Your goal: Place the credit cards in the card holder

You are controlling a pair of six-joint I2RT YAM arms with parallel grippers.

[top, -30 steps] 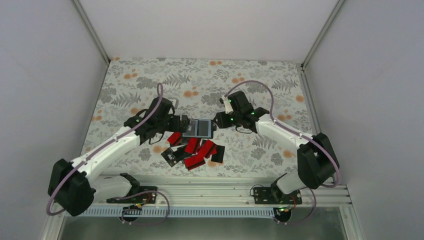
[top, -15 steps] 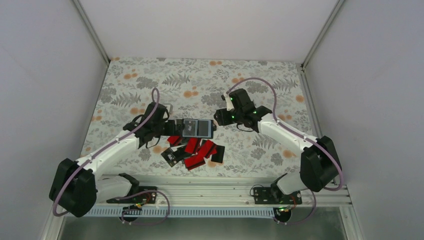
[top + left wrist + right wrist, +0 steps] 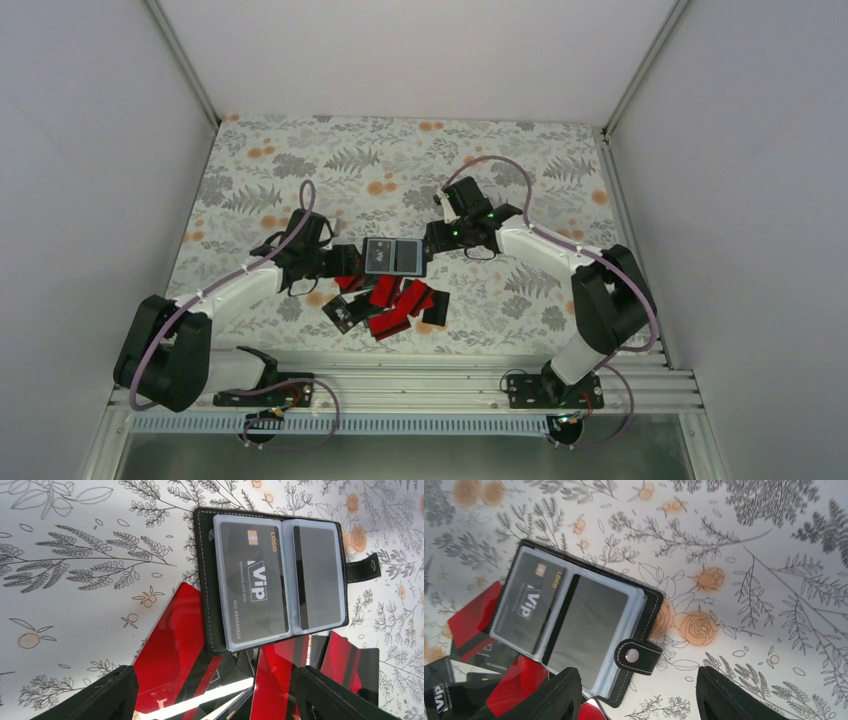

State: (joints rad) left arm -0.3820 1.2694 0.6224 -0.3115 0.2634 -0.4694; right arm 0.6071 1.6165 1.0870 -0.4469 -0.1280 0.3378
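Note:
The card holder (image 3: 393,256) lies open on the flowered cloth. Its clear sleeves hold a black VIP card (image 3: 252,582) and a second card lying face down (image 3: 317,577). Loose red and black credit cards (image 3: 385,300) lie in a heap just in front of it. My left gripper (image 3: 350,263) is at the holder's left edge, open, its fingers (image 3: 102,697) spread over red cards (image 3: 175,640) and gripping nothing. At the holder's right edge my right gripper (image 3: 432,240) is open too. The snap strap (image 3: 639,655) lies just ahead of its jaws (image 3: 634,700), untouched.
The flowered cloth (image 3: 300,160) covers the table between white walls. Aluminium rails (image 3: 420,385) carry the arm bases at the near edge. A few cards (image 3: 471,622) stick out from under the holder's left side.
My left gripper has come down at the holder's left edge, and its jaws have narrowed a little. The right arm shifted slightly toward the holder. The holder and card heap stayed put.

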